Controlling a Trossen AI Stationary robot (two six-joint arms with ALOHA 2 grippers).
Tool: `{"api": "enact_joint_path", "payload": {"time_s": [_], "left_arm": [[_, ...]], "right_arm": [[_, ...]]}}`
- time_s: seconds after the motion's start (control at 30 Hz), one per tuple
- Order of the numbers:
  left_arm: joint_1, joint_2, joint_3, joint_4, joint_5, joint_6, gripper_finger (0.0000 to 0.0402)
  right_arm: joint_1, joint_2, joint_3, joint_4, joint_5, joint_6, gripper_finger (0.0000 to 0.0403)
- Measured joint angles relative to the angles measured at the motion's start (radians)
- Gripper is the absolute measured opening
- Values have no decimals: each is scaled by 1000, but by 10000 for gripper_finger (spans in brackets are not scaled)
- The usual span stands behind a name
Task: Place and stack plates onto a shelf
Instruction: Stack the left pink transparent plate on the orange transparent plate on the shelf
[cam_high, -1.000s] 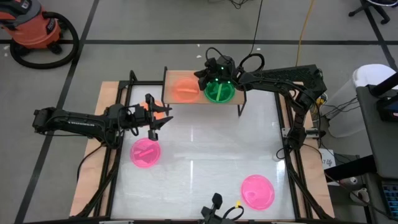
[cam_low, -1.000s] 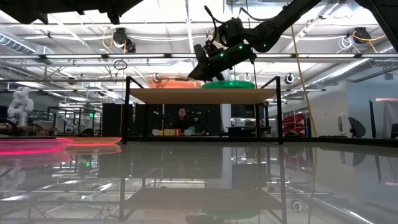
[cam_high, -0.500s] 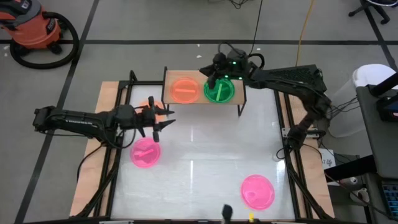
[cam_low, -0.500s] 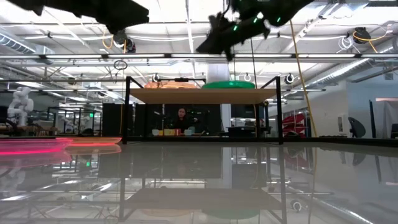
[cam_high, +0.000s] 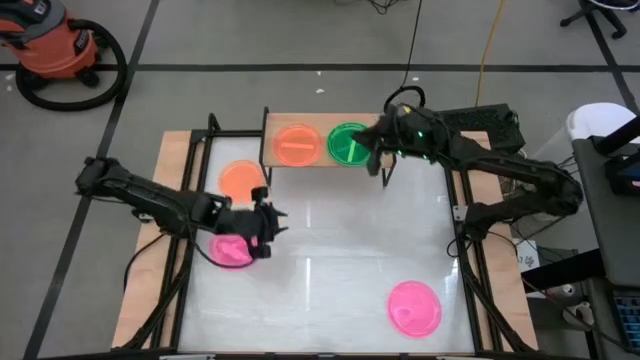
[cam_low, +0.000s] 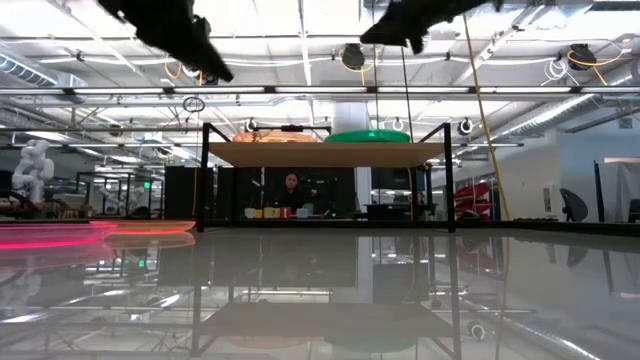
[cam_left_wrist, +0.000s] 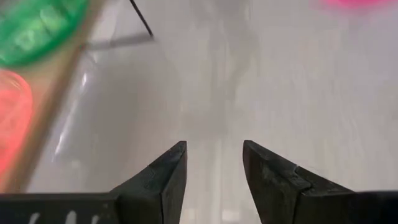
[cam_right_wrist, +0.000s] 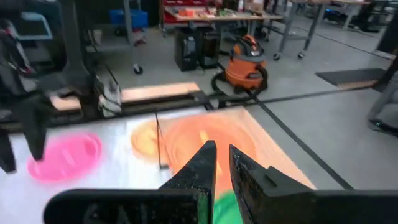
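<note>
The shelf (cam_high: 324, 160) stands at the table's far edge with an orange plate (cam_high: 296, 145) and a green plate (cam_high: 349, 143) lying flat on it side by side; the low view shows the green plate (cam_low: 368, 136) on the board (cam_low: 325, 153). Another orange plate (cam_high: 239, 179) and two pink plates (cam_high: 228, 250) (cam_high: 414, 306) lie on the table. My left gripper (cam_high: 264, 227) (cam_left_wrist: 214, 149) hangs open and empty over the right rim of the left pink plate. My right gripper (cam_high: 374, 152) (cam_right_wrist: 221, 149) is high over the shelf's right end, empty, with a narrow gap between its fingers.
The shelf's thin black legs (cam_high: 387, 176) stand on the white tabletop (cam_high: 330, 250). A black frame rail (cam_high: 185, 200) runs along the table's left side and another (cam_high: 462, 200) along its right. An orange vacuum (cam_high: 50, 45) sits on the floor beyond the table.
My right gripper has risen off the green plate, which stays on the shelf, and drawn back toward the table's right. My left gripper has moved from beside the table's orange plate toward the near edge, to above the left pink plate.
</note>
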Motion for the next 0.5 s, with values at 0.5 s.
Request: {"api": "enact_joint_path", "payload": {"time_s": [0.5], "left_arm": [[-286, 139, -72, -343, -61, -466, 163]], "right_arm": [[155, -291, -475, 44, 7, 125, 31]]}}
